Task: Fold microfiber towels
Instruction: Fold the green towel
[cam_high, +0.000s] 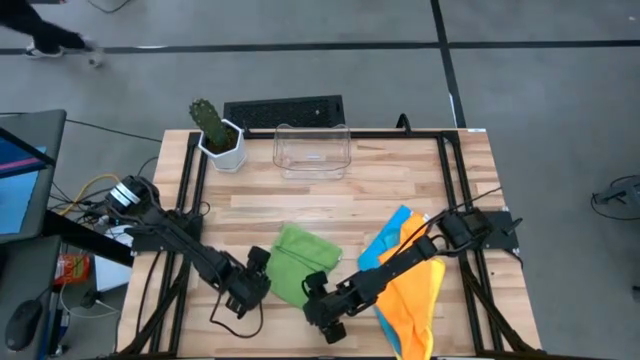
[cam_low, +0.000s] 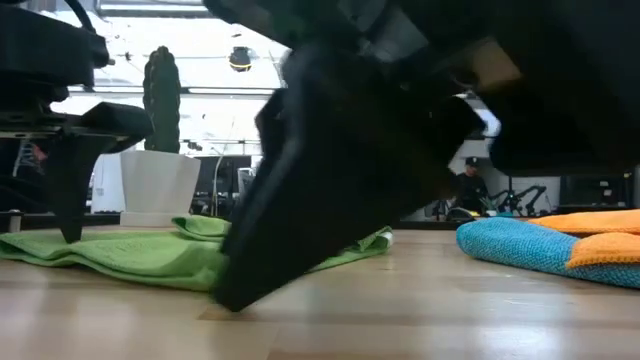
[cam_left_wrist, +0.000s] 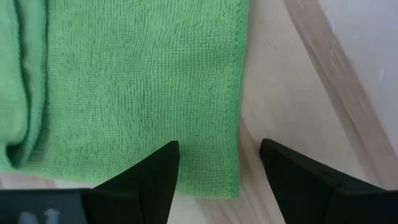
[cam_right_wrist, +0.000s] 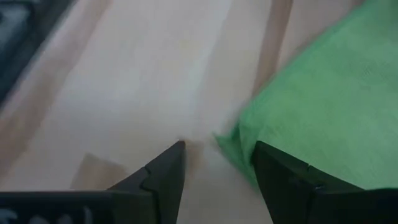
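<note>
A green towel (cam_high: 300, 262) lies partly folded on the wooden table at the front middle; it also shows in the low view (cam_low: 150, 250). My left gripper (cam_high: 258, 270) is open at the towel's left side, its fingers astride a corner of the towel's edge (cam_left_wrist: 236, 149). My right gripper (cam_high: 320, 292) is open at the towel's near right corner (cam_right_wrist: 233, 140), which lies between its fingers. A blue towel (cam_high: 385, 245) and an orange one (cam_high: 415, 295) lie heaped at the front right, under my right arm. I cannot pick out a yellow towel. My left gripper comes from above, slanting from the table's left. One finger (cam_left_wrist: 158, 171) is over the green towel and the other is over bare wood; in the low view a fingertip (cam_low: 70, 225) meets the cloth. My right gripper slants down from the right, and its fingertip (cam_low: 225, 298) reaches the table beside the towel's corner. I cannot tell whether it touches the cloth.
A clear plastic bin (cam_high: 312, 150) stands at the far middle. A cactus in a white pot (cam_high: 218, 135) stands at the far left, with a keyboard (cam_high: 285, 110) behind the table. Bare wood lies between the bin and the towels.
</note>
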